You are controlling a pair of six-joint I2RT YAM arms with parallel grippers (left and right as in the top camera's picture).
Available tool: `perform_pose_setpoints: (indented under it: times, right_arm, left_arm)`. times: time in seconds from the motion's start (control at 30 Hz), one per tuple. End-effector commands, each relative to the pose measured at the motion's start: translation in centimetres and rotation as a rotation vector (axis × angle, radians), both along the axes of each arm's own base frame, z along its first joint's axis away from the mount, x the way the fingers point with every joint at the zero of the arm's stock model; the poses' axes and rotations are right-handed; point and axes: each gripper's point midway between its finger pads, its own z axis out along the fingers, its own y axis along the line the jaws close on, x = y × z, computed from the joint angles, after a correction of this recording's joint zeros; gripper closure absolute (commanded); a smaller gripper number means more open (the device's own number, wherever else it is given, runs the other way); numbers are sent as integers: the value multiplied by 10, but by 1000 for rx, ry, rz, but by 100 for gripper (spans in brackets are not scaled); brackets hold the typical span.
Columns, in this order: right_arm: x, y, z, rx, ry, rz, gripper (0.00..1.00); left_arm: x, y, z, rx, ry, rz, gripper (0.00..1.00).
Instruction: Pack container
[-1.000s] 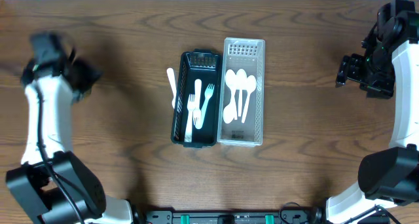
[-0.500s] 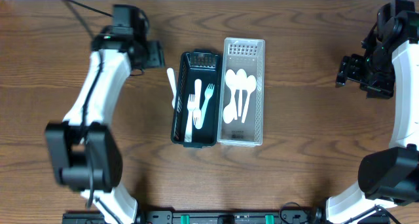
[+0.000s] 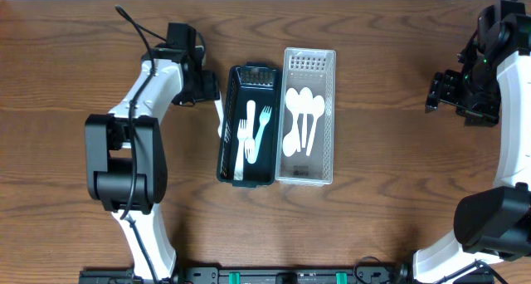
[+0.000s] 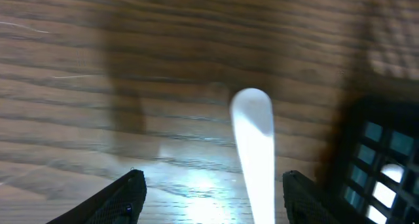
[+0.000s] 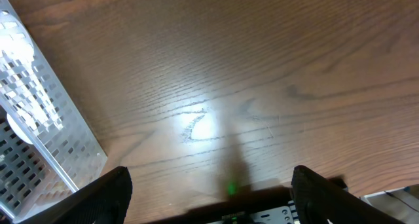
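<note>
A white plastic utensil (image 3: 218, 111) lies on the table just left of the black basket (image 3: 226, 143), which holds white forks (image 3: 254, 133). The clear bin (image 3: 328, 126) beside it holds white spoons (image 3: 303, 118). My left gripper (image 3: 205, 86) is open right over the loose utensil's upper end; in the left wrist view the utensil (image 4: 256, 152) runs between the open fingers (image 4: 216, 201), with the basket (image 4: 380, 152) at the right. My right gripper (image 3: 441, 89) is open and empty, far right; its wrist view (image 5: 209, 194) shows bare wood and the clear bin (image 5: 36, 112).
The two containers stand side by side at the table's middle. Wood tabletop lies all around them. The table's front edge shows at the bottom of the right wrist view (image 5: 275, 207).
My left arm has swept from the far left across to the basket's upper left, ending over the loose white utensil. The right arm has not moved.
</note>
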Motion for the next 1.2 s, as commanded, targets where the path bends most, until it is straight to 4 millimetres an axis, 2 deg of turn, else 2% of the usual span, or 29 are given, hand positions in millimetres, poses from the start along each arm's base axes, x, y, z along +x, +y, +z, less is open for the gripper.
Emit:
perform_pose_setpoints:
  times: [0.0,0.17,0.6,1.0,1.17]
  right_arm:
    - [1,0,0,1,1,-11,19]
    - [1,0,0,1,1,-11,19]
    - [0,0,0,1,5,-2,19]
    - [-1,0,0,1,6,10,19]
    - [-1,0,0,1,6,9,19]
  left_arm:
    - [-4,-14,-5,-14,19,-30,30]
    - [-15,-23,-9,-12,65,-33,30]
    - [-62,-16,-45,12,304,32,30]
    - [-97,-11,-43,35,450,49,30]
    - [-100,-9,-42,37,461,52,31]
